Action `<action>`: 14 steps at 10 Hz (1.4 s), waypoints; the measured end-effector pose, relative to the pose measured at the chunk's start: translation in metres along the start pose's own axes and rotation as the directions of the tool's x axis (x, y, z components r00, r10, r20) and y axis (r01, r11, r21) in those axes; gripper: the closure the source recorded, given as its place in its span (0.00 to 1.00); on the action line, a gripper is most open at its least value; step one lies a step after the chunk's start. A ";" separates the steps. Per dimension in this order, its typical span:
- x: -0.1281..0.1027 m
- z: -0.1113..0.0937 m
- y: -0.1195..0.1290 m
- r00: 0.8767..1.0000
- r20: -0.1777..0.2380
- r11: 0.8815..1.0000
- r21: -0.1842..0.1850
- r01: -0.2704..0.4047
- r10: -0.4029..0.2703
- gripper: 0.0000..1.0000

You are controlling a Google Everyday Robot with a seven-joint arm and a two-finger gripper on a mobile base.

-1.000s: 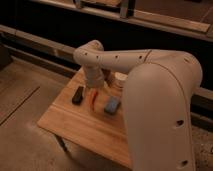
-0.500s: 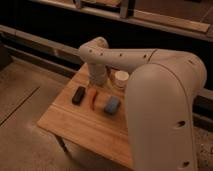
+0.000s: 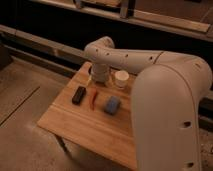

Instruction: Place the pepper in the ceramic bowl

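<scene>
The pepper (image 3: 93,99), a thin red chili, lies on the wooden table (image 3: 75,125) between a black block (image 3: 79,95) and a blue block (image 3: 112,105). My arm reaches in from the right and bends down over the back of the table. Its gripper (image 3: 99,78) points down just behind the pepper, apart from it and holding nothing that I can see. The ceramic bowl (image 3: 90,74) is almost wholly hidden behind the gripper. Only a dark edge shows at the gripper's left side.
A small white cup (image 3: 121,79) stands right of the gripper at the table's back edge. My bulky arm covers the table's right side. A dark wall with rails runs behind, and grey floor lies to the left.
The wrist has drifted slightly to the right and toward the back of the table. The pepper and both blocks have stayed put.
</scene>
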 end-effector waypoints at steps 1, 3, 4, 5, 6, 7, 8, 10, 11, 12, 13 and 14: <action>-0.004 0.005 -0.001 1.000 -0.002 1.000 0.008 0.005 -0.005 0.20; -0.011 0.014 -0.008 1.000 -0.018 0.999 0.036 0.009 -0.009 0.20; -0.017 0.018 -0.009 1.000 -0.026 0.999 0.042 0.015 -0.014 0.20; -0.021 0.019 -0.006 0.999 -0.029 0.999 0.039 0.021 -0.020 0.20; -0.024 0.020 0.003 0.999 -0.034 0.999 0.026 0.032 -0.031 0.20; -0.024 0.022 0.014 0.998 -0.042 0.999 0.003 0.043 -0.042 0.20; -0.023 0.026 0.026 0.997 -0.048 0.998 -0.024 0.054 -0.055 0.20; -0.020 0.035 0.044 0.996 -0.064 0.996 -0.059 0.062 -0.066 0.20; -0.018 0.045 0.046 0.995 -0.080 0.996 -0.057 0.062 -0.066 0.20; -0.018 0.052 0.042 0.994 -0.093 0.998 -0.048 0.048 -0.052 0.20; -0.018 0.057 0.037 0.994 -0.102 0.999 -0.040 0.031 -0.035 0.20; -0.020 0.061 0.030 0.994 -0.107 0.999 -0.033 0.007 -0.011 0.20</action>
